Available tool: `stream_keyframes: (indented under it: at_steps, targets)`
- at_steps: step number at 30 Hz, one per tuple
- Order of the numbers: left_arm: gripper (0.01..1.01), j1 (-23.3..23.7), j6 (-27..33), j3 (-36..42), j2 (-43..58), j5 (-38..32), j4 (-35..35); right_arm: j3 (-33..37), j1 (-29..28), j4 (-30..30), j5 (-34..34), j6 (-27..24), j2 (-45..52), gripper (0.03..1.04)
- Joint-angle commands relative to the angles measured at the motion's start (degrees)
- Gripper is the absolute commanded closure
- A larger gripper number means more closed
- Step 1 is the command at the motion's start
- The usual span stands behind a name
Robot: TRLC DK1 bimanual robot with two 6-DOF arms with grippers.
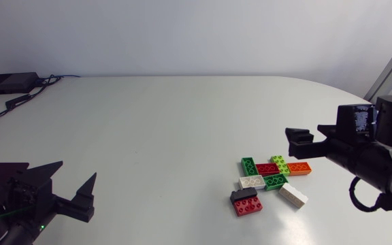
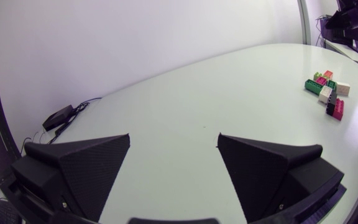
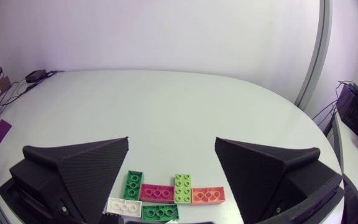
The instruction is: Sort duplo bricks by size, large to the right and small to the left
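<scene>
On a pale counter [image 1: 148,116], toward its right side, a tight cluster of duplo bricks [image 1: 271,180]: green, red, lime, orange and white, many touching. Near the cluster, right pincer [image 3: 172,139] spread wide, holding nothing. Well apart from the bricks, left pincer [image 2: 173,135] likewise gaping and empty

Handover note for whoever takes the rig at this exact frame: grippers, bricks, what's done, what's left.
Left gripper: open, empty, at its own side of the table, far from the bricks.
Right gripper: open, empty, close to the brick cluster, touching none.
Bricks: all in one mixed cluster on the table's right half; red, green, lime, orange and white pieces.
Done: nothing sorted yet.
Left: move small bricks to the left, gather large ones to the right.
</scene>
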Motion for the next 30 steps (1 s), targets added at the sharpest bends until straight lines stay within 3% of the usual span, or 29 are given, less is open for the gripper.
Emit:
stream_keyframes:
  at_steps: [1, 8, 12, 17, 22, 27, 30]
  targets:
    - [0.046, -0.2, -1.3, -0.9, -0.5, 0.5, -0.9, -1.7, 0.5, 0.9, 0.6, 0.1, -0.3, 0.07]
    - [0.046, 3.4, 1.6, -0.7, -1.5, 0.6, -2.3, -2.6, 0.5, 0.9, 0.6, 0.1, -0.4, 0.07]
    - [0.046, 5.8, 1.6, -1.5, -2.7, 0.7, 2.6, -3.0, 1.1, 1.0, 0.6, 0.4, -0.4, 0.07]
    - [0.046, 8.2, 2.3, -1.2, -3.7, 9.6, 1.3, -3.1, 1.7, 1.0, 0.6, 0.9, -0.4, 0.07]
    - [0.046, 7.4, 5.6, -1.0, -4.1, 16.1, -0.5, -3.4, 1.7, 1.1, 0.6, 0.9, -0.4, 0.07]
    - [0.046, 10.0, 4.7, -0.9, -4.9, 16.4, -1.4, -4.5, 1.7, 2.0, 0.7, 1.2, -0.4, 0.07]
    - [0.046, 10.3, 5.2, -1.1, -5.2, 16.3, -0.1, -6.8, 1.8, 7.0, 2.0, 1.1, -0.8, 0.07]
